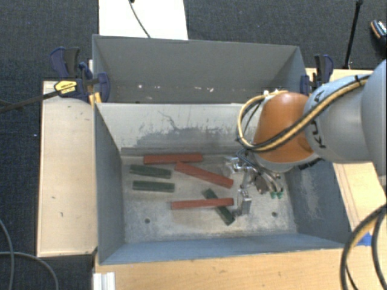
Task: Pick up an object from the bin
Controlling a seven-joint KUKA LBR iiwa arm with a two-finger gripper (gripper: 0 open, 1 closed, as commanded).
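Gripper (243, 203), state not clear, at the right end of the lowest red bar (201, 204), green block (225, 217) at the same end.

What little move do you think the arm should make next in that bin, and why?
Probably ease the gripper straight down a touch. It hangs low at the right end of the lowest red-brown bar, where a short dark green piece lies by that end. Nothing shows as held, and these two are nearest; the other bars lie farther left.
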